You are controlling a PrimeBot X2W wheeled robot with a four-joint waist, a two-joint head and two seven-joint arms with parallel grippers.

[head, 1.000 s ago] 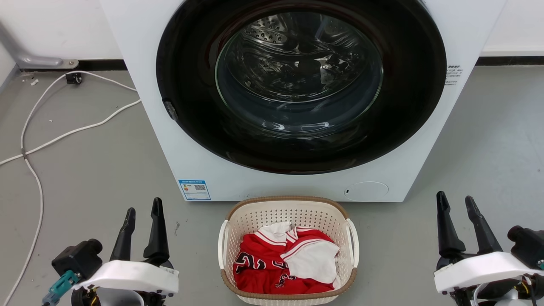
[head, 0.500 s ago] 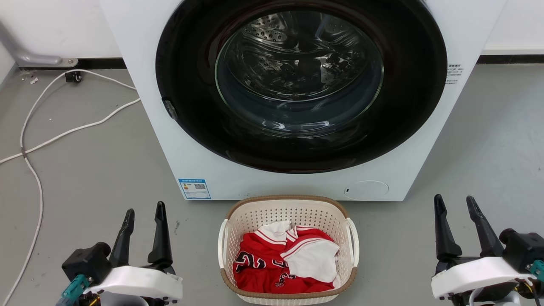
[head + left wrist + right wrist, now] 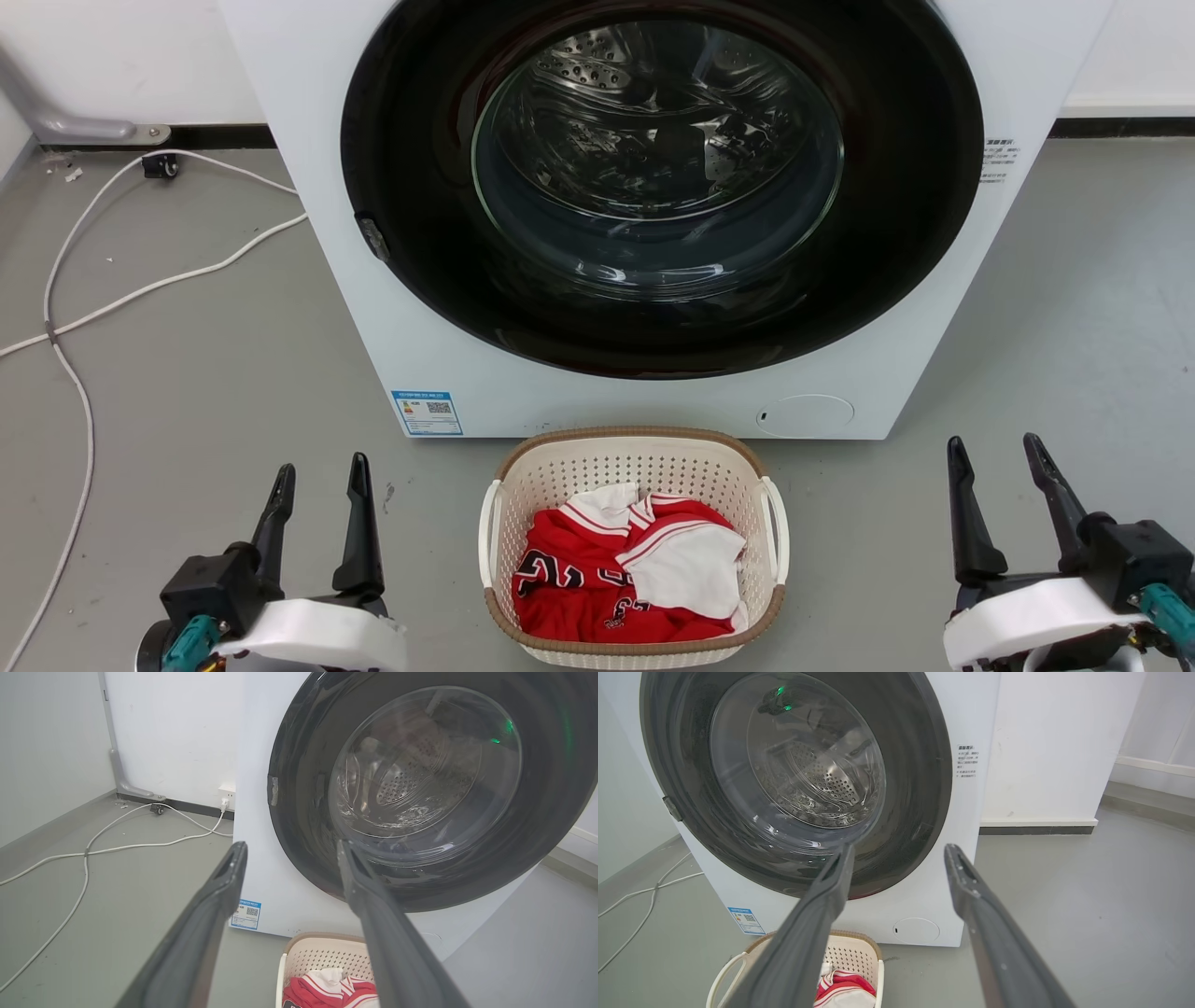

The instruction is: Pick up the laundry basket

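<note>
The white front-loading washing machine (image 3: 560, 411), its round dark glass door (image 3: 653, 159) and the cream perforated plastic laundry basket (image 3: 625, 435) on the grey floor (image 3: 187, 373) are seen closely from above in the head view, tilted forward and down. The left wrist view is taken low from the left along the left fingers (image 3: 205, 924), the right wrist view low from the right along the right fingers (image 3: 817, 914); door and basket are shared by all three.
</note>
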